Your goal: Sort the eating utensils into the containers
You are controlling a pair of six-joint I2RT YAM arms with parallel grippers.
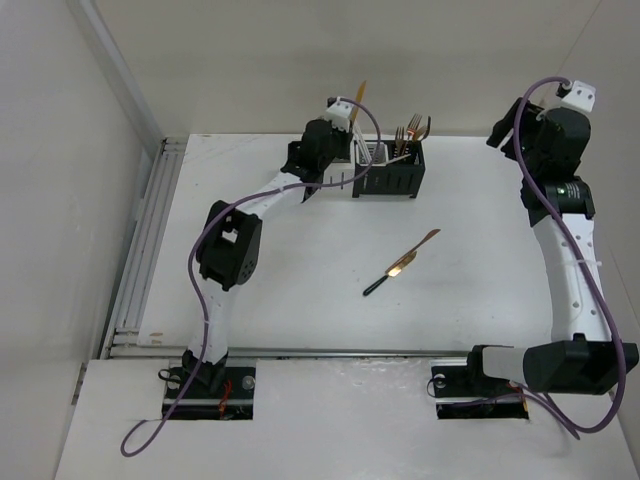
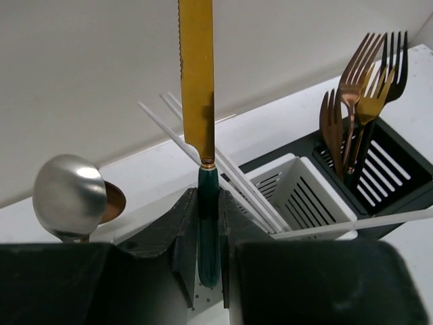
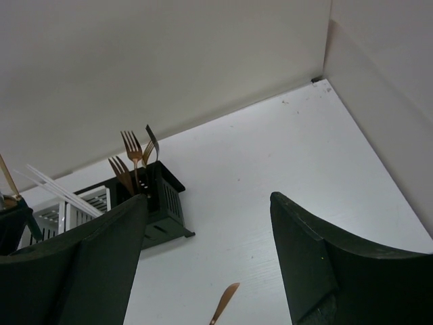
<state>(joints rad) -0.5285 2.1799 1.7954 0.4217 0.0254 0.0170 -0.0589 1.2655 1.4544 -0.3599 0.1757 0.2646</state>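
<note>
A gold knife (image 2: pixel 197 81) is standing upright at the far side of the bench (image 1: pixel 300 300). Its dark handle is pointing down and its blade is pointing to 12 o'clock in the left wrist view. The left pincer (image 2: pixel 208 230) is pinching that handle between its fingers.

The containers (image 1: pixel 388 182) are sitting just at 3 o'clock of the pincer in the top view. The arm is hiding the near-left end of the row, so I cannot tell which compartment is lying under the handle. White chopsticks (image 2: pixel 162 118) are leaning right behind the blade. Forks (image 2: pixel 358 88) are filling the black holder further to 3 o'clock, and a spoon (image 2: pixel 67 196) is showing at 9 o'clock.

The drop looks like a straight lowering along the knife's long axis.

A copper knife (image 1: pixel 402 262) is lying mid-bench with its handle toward 7 o'clock. The right pincer (image 3: pixel 206 203) is hanging spread and empty.
</note>
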